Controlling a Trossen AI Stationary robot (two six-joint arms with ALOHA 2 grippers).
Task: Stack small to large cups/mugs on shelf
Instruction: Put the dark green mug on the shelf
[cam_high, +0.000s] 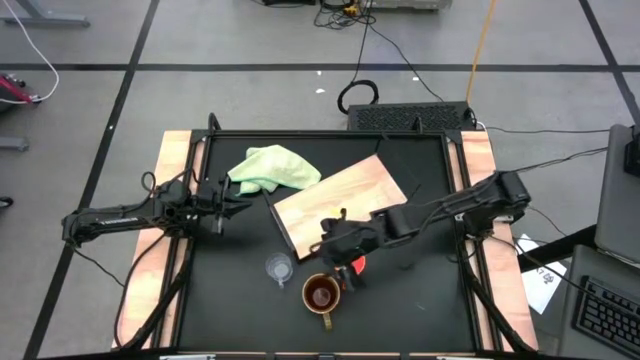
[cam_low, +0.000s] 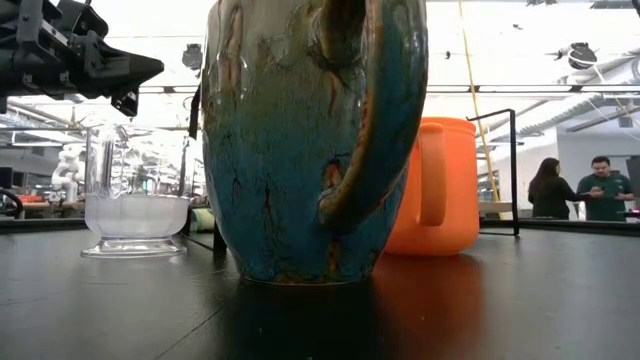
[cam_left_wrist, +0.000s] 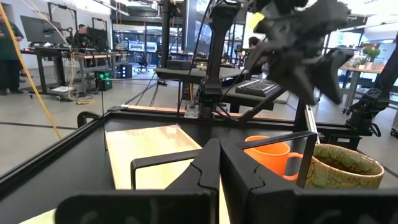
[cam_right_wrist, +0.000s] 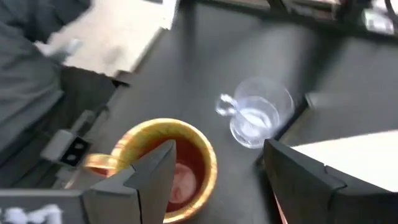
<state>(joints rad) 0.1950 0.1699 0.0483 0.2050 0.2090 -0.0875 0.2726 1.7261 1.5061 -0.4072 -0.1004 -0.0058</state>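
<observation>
Right pincer (cam_high: 340, 262) open above the cups

Mug (cam_high: 320, 295), glass (cam_high: 279, 268) and orange cup (cam_high: 356, 265) stand low centre on the tabletop (cam_high: 420, 300), off the shelf (cam_high: 335, 200); left pincer (cam_high: 235, 197) closed, mid-left.

Grey floor (cam_high: 250, 40) with dark lines and cables (cam_high: 400, 45) lay around; two people (cam_low: 580, 188) stood by far desks (cam_left_wrist: 56, 56).

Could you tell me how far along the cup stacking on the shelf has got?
Nothing is stacked yet: the shelf holds no cups. The mug, glass cup and orange cup all stand apart on the table in front of it. In hand: the right gripper hangs open above the cups, holding nothing; the left gripper waits shut near the cloth. All nesting and placing remains.
</observation>
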